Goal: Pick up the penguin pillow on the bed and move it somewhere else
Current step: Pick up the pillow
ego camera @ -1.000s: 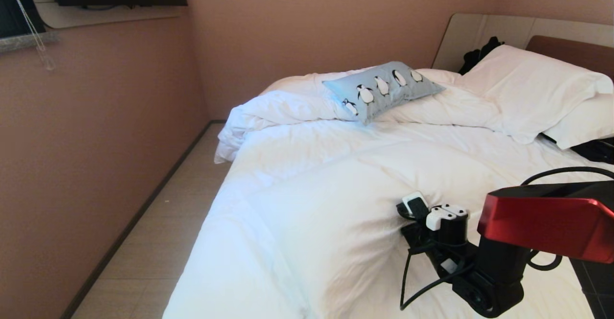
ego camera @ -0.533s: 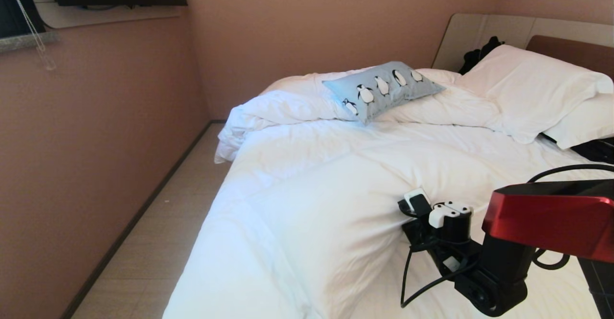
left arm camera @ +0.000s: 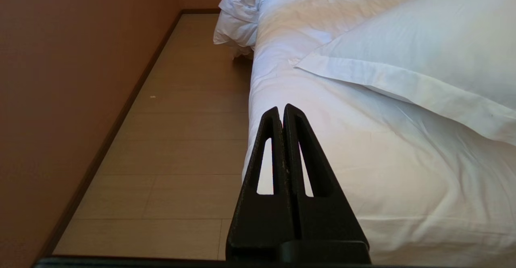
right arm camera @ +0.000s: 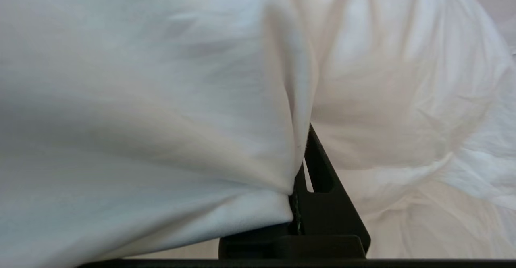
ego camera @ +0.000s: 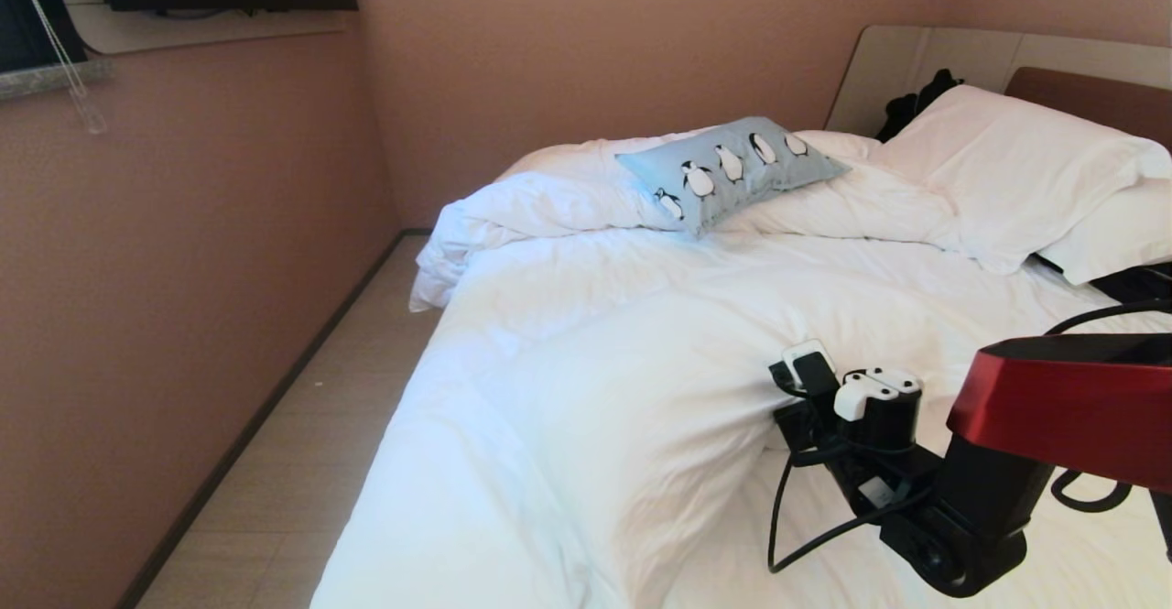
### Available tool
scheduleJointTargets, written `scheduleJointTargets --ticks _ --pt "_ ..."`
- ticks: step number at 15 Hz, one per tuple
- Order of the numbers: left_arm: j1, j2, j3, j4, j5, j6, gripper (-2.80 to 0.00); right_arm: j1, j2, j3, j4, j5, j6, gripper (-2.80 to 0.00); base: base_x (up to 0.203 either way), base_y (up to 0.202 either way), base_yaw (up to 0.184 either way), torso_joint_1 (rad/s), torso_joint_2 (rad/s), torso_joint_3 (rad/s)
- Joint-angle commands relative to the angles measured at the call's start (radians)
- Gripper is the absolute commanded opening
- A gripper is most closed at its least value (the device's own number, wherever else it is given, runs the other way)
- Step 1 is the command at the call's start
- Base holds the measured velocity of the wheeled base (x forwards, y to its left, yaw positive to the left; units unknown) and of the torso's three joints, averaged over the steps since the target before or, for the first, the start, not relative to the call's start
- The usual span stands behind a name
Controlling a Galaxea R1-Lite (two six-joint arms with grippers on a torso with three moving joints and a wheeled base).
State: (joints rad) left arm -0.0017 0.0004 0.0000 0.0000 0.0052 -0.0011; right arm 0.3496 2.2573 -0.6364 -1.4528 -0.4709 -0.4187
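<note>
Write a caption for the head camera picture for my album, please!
Robot's right hand pinches a white pillow on the bed, far from the penguin pillow.

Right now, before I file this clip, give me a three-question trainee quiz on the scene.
1. True or false: the penguin pillow is held in the right tool.
2. What does the right tool pinch? A) white bedding B) a black garment C) a cord
3. Fill in: the left tool, at the edge of the bed, has its fingers ____.
Key: 1 false; 2 A; 3 shut.
</note>
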Motion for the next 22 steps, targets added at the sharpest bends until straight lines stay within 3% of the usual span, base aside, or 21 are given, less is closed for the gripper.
scheduleJointTargets --ticks 1,8,13,17,22 --pt "0.000 0.000 0.002 0.000 0.001 0.000 -2.80 0.000 -0.038 0.001 -0.009 -0.003 -0.001 -2.80 0.000 0.000 0.000 0.000 0.00 0.000" --pt "0.000 0.000 0.001 0.000 0.001 0.000 -2.80 0.000 -0.242 0.006 0.043 -0.008 0.005 -2.80 0.000 0.000 0.000 0.000 0.00 0.000" --pt "0.000 0.000 0.000 0.000 0.001 0.000 -2.80 -0.047 -0.240 -0.099 0.066 -0.102 0.034 -2.80 0.000 0.000 0.000 0.000 0.00 0.000" --pt "0.000 0.000 0.001 0.000 0.001 0.000 -2.80 -0.075 -0.316 -0.151 0.228 -0.106 0.167 -2.80 0.000 0.000 0.000 0.000 0.00 0.000" --pt "0.000 0.000 0.001 0.000 0.000 0.000 -2.80 -0.101 -0.450 -0.268 0.657 -0.053 0.464 -2.80 0.000 0.000 0.000 0.000 0.00 0.000"
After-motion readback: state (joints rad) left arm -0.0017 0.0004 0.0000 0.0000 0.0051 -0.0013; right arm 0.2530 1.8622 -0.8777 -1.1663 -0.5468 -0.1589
